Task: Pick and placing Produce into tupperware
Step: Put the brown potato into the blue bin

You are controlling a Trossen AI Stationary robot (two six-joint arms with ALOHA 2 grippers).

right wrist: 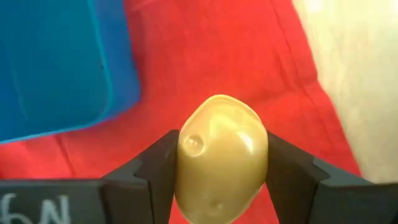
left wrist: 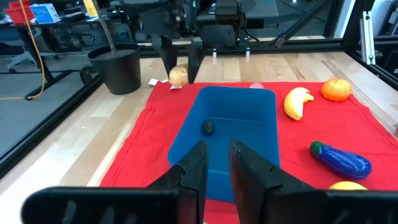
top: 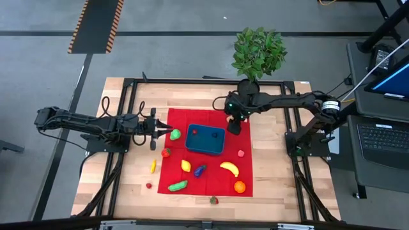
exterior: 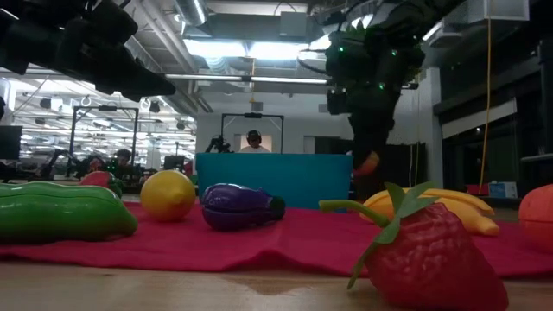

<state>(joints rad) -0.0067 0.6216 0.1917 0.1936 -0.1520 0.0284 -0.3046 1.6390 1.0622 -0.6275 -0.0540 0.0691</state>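
Note:
My right gripper (top: 234, 126) hangs over the red cloth (top: 239, 137), just off the far right corner of the dark teal-blue tupperware (top: 205, 140), shut on a tan potato-like toy (right wrist: 222, 155). A small dark piece (left wrist: 208, 127) lies inside the tupperware. My left gripper (top: 158, 131) hovers at the cloth's left edge, beside a green toy (top: 175, 134), with a narrow gap between its fingers and nothing in them. A lemon (top: 186, 165), an eggplant (top: 200, 170), a banana (top: 229, 168), an orange (top: 239, 186) and a cucumber (top: 177, 186) lie on the cloth. My right gripper pinches the tan toy between its two fingers, one finger (right wrist: 158, 168) on each of its opposite sides (right wrist: 186, 168). The fingers come from above, pointing down. The toy is lifted clear of the red cloth, which shows below it beside the tupperware's corner.
A potted plant (top: 254, 57) stands at the table's far edge, just behind my right gripper. A strawberry (top: 213, 200), a small red piece (top: 149, 185) and a yellow piece (top: 153, 166) lie on the bare wood near the cloth. Metal frame rails (top: 121, 160) run along the table's sides.

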